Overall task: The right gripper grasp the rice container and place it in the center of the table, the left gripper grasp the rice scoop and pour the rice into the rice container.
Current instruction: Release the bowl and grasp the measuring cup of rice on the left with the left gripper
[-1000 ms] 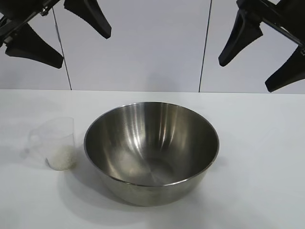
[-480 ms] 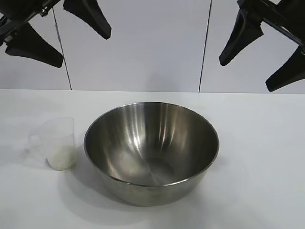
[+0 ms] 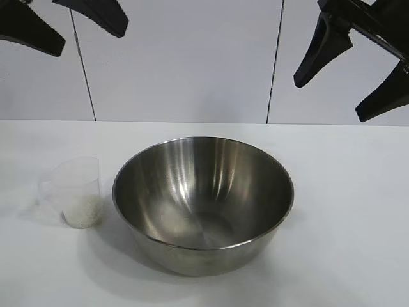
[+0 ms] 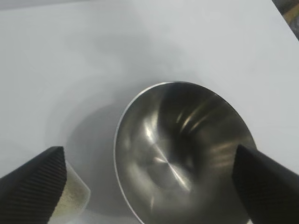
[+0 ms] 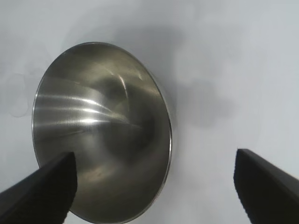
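Rice container (image 3: pixel 203 203): the large steel bowl stands upright near the middle of the tabletop (image 3: pixel 351 211), mouth up and empty inside. I judge that it is already at its place, so the first part of the task looks done.

Rice scoop (image 3: pixel 75 195): the small clear cup stands upright just beside the bowl, at 9 o'clock from it, close to the wall, but I cannot tell if they touch. It is not gripped by anything.

Rice (image 3: pixel 83 211): a low white heap lies in the bottom of the cup. None is in the bowl, so the pouring is not yet done.

Why this layout: the cup is on the left arm's side and the bowl in the centre, so the pour needs only a short carry over the rim.

Left gripper (image 3: pixel 59 22): it hangs high, at about 11 o'clock from the bowl in the exterior view, well above the cup. Its jaws are wide apart and hold nothing. In its wrist view the camera looks down on the bowl, with the cup (image 4: pixel 74 198) partly behind one finger.

Right gripper (image 3: pixel 348 70): it hangs high at about 1 o'clock from the bowl, well apart from it, pointing downward. Its jaws are spread and empty; it seems parked.

Next step, as I judge: the left arm must descend to the cup and take it by the wall or the handle.
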Controlling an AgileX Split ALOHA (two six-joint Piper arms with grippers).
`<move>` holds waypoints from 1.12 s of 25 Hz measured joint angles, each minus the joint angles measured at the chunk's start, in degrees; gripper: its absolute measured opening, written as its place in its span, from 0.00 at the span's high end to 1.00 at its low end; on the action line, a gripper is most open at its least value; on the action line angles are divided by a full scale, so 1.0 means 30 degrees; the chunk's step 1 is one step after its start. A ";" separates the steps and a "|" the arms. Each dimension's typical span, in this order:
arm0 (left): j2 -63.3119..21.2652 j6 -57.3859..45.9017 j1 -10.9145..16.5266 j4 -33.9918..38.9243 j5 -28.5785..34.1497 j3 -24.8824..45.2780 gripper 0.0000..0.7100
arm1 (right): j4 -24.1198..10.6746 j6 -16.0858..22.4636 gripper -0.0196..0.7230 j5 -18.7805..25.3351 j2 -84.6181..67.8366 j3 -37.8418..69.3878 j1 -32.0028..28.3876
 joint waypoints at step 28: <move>-0.0490 0.0511 0.0000 0.2554 -2.5341 1.2957 0.02 | 0.0000 -0.0145 0.12 -0.0085 0.0000 0.0000 0.0000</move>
